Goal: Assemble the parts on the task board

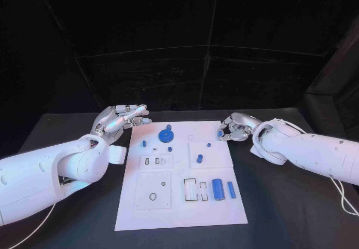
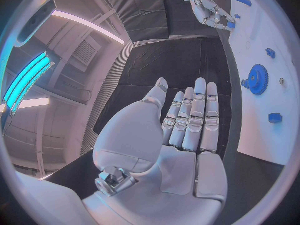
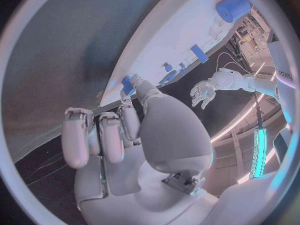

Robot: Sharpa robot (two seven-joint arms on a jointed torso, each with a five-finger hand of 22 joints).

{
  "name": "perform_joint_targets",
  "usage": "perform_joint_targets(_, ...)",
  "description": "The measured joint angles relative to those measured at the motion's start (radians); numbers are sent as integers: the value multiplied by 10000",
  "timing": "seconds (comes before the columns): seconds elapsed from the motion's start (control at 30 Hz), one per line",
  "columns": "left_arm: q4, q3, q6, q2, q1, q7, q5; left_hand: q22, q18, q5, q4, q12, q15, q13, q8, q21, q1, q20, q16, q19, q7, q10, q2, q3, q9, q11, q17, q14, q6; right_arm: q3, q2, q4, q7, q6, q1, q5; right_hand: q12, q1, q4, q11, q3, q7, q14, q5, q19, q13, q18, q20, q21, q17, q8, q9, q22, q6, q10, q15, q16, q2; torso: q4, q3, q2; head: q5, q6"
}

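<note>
Head view shows a black table (image 1: 299, 207) under a dark, black-draped backdrop, with the white task board (image 1: 179, 212) lying lengthwise down the centre of the frame. On it, a blue gear (image 1: 165, 136) sits in the upper part, and a blue cylinder (image 1: 218, 189) lies at lower right with its long axis running up and down the frame, a slimmer blue bar (image 1: 231, 190) parallel just to its right. At the board's upper left edge the left hand (image 1: 120, 120) is empty, fingers straight. At the upper right edge the right hand (image 1: 234, 129) pinches a small blue part (image 3: 127, 84).
</note>
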Motion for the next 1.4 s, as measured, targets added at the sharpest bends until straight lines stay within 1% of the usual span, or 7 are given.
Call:
perform_joint_targets(0.07, 0, 0, 0, 1, 0, -2, 0, 0, 0, 0, 0, 0, 0, 0, 0, 0, 0, 0, 0, 0, 0, 0, 0, 0, 0, 0, 0, 0, 0, 0, -10, -1, 14, -56, 0, 12, 53, 52, -56, -78, 123, -62, 7, -60, -11, 31, 0, -71, 0, 0, 36, 0, 0, 155, 24, -94, 0, 53, 0, 0, 0, 0, -1)
perform_joint_targets(0.2, -1, 0, 0, 2, 0, -7, -1, 1, 0, 0, 0, 0, 0, 0, 0, 0, 0, 0, 0, 0, 0, 0, 0, 0, 0, 0, -1, 0, 0, 0, -29, 15, 78, -218, 0, 96, 115, 92, -109, -134, 295, -25, 22, -96, -10, 57, 0, -143, 41, 0, 109, 1, 0, 224, 80, -133, 0, 118, 0, 0, 0, -3, -2)
perform_joint_targets(0.5, -5, 0, -1, 2, 0, -17, -1, 1, 0, 0, 0, 0, 0, 0, 0, 0, 0, 0, 0, 0, 0, 0, 0, 0, 0, 0, -1, 0, 0, 3, -89, 337, 294, -801, -1, 351, 163, 9, -92, -169, 396, 9, -8, 249, -9, 57, 0, -215, 41, -1, 112, 1, 0, 258, 116, -176, 0, 225, 0, 4, -6, 18, 12)
perform_joint_targets(0.73, -12, 0, -3, -6, -2, -21, -1, 2, -1, 0, 0, 0, 0, 0, 0, 0, 0, 0, 0, 0, 0, 0, 0, 0, 0, 0, -2, 0, 0, 7, -331, 1022, 262, -1223, 4, 819, 163, -83, -103, -168, 407, 10, -7, 360, -8, 56, -1, -215, 41, -1, 44, 1, -1, 258, 116, -176, 0, 315, -5, -15, -38, 41, 46)
perform_joint_targets(0.87, -24, 0, -7, -9, -2, -21, -1, 2, -1, 0, 0, 0, 0, 0, 0, 0, 0, 0, 0, 0, 0, 0, 0, 0, 0, 0, -2, 0, 0, 11, -324, 1710, 116, -1333, 14, 1162, 163, -111, -118, -168, 422, 10, -8, 376, -9, 55, -1, -215, 41, -1, 7, 1, -1, 258, 116, -176, 0, 337, -18, -36, -63, 104, 54)
perform_joint_targets(1.1, -70, 0, -12, -12, -1, -20, -2, -8, -1, 0, -17, 0, 0, 0, 0, 0, 0, 36, -38, 36, 0, 0, 0, 18, 0, 0, 12, 0, 0, 16, 77, 2659, -555, -1346, 33, 1357, 162, -190, -118, -167, 423, 9, -8, 435, -9, 55, 0, -214, 41, -2, -24, 2, -1, 257, 116, -175, 0, 309, -11, -62, -100, 245, -8)
perform_joint_targets(1.4, -242, 0, -31, -10, 11, -17, -2, -7, -1, 0, -27, 0, 0, 0, 0, -37, 0, 6, -38, 66, 0, 0, 0, 27, 0, 0, 11, 0, 0, 16, 1286, 2752, -1478, -1120, 43, 755, 162, -257, -36, -167, 505, 0, -8, 436, -9, 54, 0, -214, 41, -2, -126, 1, -2, 249, 115, -174, 0, 294, 65, -128, -168, 516, -151)
